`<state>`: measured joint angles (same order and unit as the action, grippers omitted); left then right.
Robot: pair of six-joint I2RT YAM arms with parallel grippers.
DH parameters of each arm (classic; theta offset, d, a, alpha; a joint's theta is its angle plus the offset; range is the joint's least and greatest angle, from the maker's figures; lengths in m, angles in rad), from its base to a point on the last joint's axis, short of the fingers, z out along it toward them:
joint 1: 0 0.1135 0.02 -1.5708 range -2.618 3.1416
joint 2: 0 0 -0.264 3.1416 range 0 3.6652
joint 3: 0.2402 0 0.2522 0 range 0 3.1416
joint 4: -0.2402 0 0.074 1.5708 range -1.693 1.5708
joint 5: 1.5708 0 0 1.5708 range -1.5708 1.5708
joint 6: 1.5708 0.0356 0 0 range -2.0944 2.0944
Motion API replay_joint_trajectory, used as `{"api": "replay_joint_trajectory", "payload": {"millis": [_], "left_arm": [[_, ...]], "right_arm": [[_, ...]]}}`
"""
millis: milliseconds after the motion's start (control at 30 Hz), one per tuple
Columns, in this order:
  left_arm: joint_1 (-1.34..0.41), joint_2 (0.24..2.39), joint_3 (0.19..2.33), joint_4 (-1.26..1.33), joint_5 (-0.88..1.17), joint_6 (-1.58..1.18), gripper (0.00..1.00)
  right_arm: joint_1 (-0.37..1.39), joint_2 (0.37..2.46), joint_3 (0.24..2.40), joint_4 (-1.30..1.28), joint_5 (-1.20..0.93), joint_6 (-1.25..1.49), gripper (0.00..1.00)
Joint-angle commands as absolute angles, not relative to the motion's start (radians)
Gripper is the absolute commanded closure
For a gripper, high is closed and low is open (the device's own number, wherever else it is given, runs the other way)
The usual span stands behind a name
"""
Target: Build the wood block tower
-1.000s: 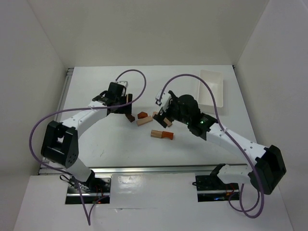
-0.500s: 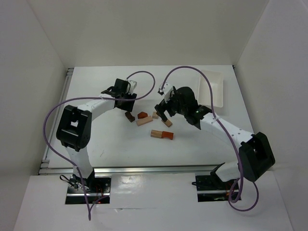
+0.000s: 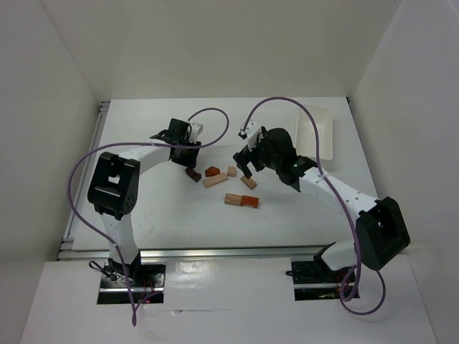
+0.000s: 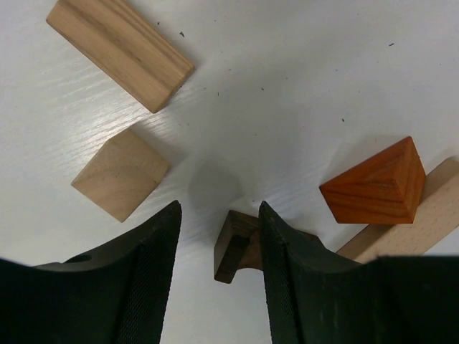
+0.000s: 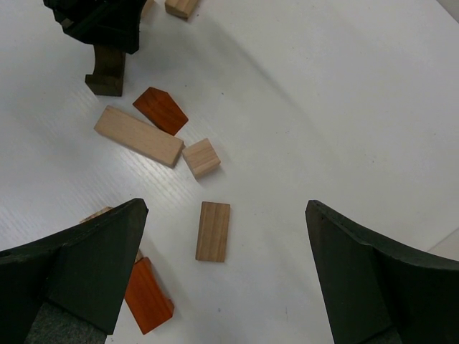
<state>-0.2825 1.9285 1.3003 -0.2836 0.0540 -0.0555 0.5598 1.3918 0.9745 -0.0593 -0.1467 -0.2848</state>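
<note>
Dark brown block (image 4: 235, 249), reddish-orange wedge (image 4: 373, 188), light tan grained bar (image 4: 118, 50); white table (image 4: 301, 79); black left pincer (image 4: 217, 215).

White table (image 3: 179, 215), plain white walls (image 3: 215, 43), soft even light

Top view looks steeply down over the whole counter (image 3: 172, 215); both wrist views look down close, sharing the orange wedge (image 4: 373, 183).

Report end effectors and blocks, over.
Left end effector open, straddling dark brown block. Right end effector open, empty. Orange wedge close beside block.
</note>
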Motion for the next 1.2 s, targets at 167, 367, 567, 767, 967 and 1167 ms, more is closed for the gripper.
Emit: {"api": "replay_joint_trajectory", "payload": {"millis": [167, 367, 567, 767, 967, 1167], "left_arm": [[-0.285, 1.918, 1.264, -0.278, 0.087, -0.066, 0.49], [-0.285, 1.907, 1.226, -0.279, 0.077, -0.094, 0.50], [-0.285, 1.876, 1.201, -0.278, 0.067, -0.135, 0.59], [-0.285, 1.806, 1.161, -0.276, 0.046, -0.169, 0.45], [-0.285, 1.738, 1.173, -0.317, -0.009, -0.268, 0.41], [-0.285, 1.655, 1.057, -0.284, 0.032, -0.328, 0.42]], "right_arm": [[0.540, 1.379, 0.980, -0.026, -0.112, -0.290, 0.00], [0.540, 1.388, 0.980, -0.026, -0.091, -0.290, 0.00], [0.540, 1.407, 0.980, -0.026, -0.091, -0.290, 0.00], [0.540, 1.407, 0.980, -0.026, -0.091, -0.290, 0.00], [0.540, 1.416, 0.980, -0.026, -0.114, -0.281, 0.00], [0.540, 1.416, 0.989, -0.026, -0.123, -0.270, 0.00]]}}
